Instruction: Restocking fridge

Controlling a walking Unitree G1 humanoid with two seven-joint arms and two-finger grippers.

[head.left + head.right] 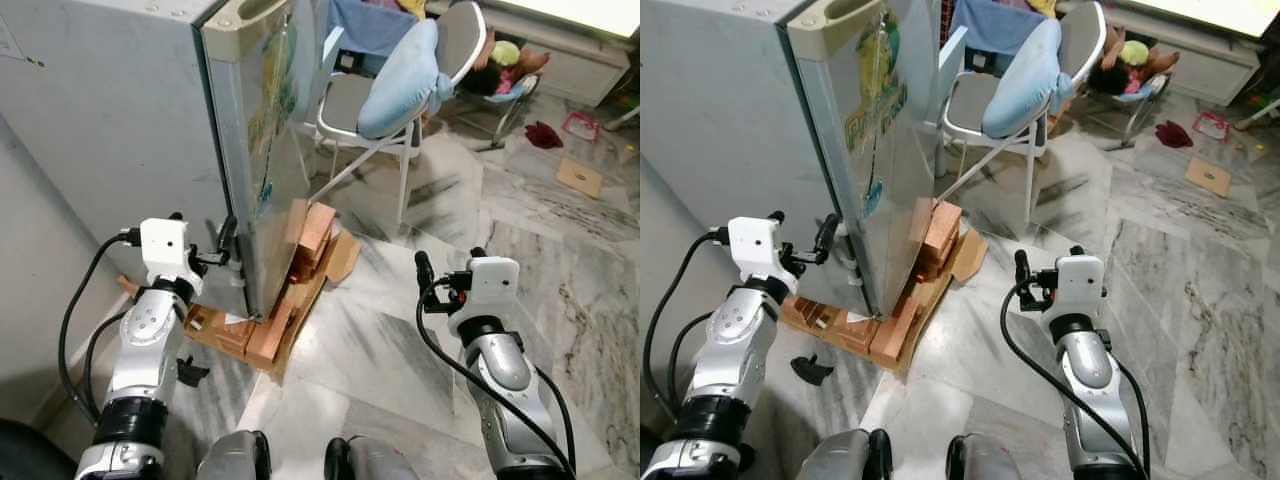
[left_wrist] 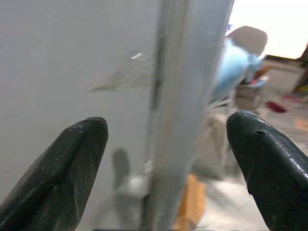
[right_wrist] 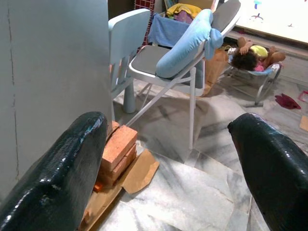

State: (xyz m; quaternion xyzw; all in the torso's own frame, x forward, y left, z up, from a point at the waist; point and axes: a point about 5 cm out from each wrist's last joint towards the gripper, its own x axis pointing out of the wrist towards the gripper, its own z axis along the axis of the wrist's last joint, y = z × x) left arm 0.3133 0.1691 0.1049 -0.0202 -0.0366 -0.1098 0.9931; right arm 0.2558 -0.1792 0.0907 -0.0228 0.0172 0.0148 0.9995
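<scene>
Grey fridge door edge sits beyond the left gripper jaws, spread apart — a sideways pull could slip; right gripper gapes idle.

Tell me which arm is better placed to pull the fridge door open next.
Probably the left. The left gripper is at the fridge door edge, jaws open in front of it. The right gripper hangs apart over the floor.

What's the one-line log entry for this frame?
fridge shut | left gripper open at door edge | right gripper open, idle
</scene>
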